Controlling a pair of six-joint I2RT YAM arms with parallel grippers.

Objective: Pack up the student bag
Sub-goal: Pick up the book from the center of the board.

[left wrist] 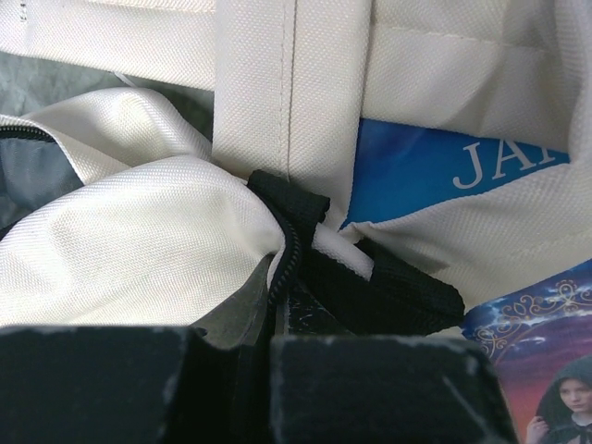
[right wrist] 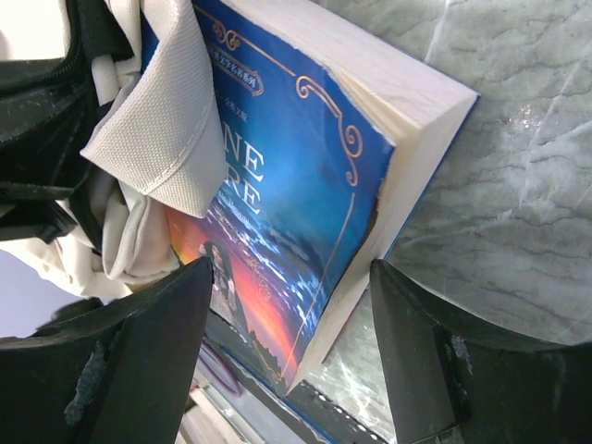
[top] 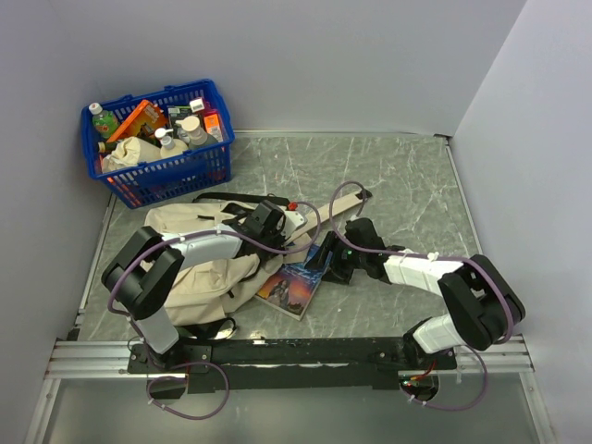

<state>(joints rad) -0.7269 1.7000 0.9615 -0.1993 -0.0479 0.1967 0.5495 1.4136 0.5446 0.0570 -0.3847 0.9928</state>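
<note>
Student bag (top: 180,222) fabric fast between closed left jaws; blue book (right wrist: 277,166) between open right jaws, just beside.

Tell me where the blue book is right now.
The book lies mid-table in the top view, right of the bag, between the right tool's open fingers.

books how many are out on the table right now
1: a blue book on the table beside the student bag, straddled by the open right hand. More may be hidden in the bag.
</note>
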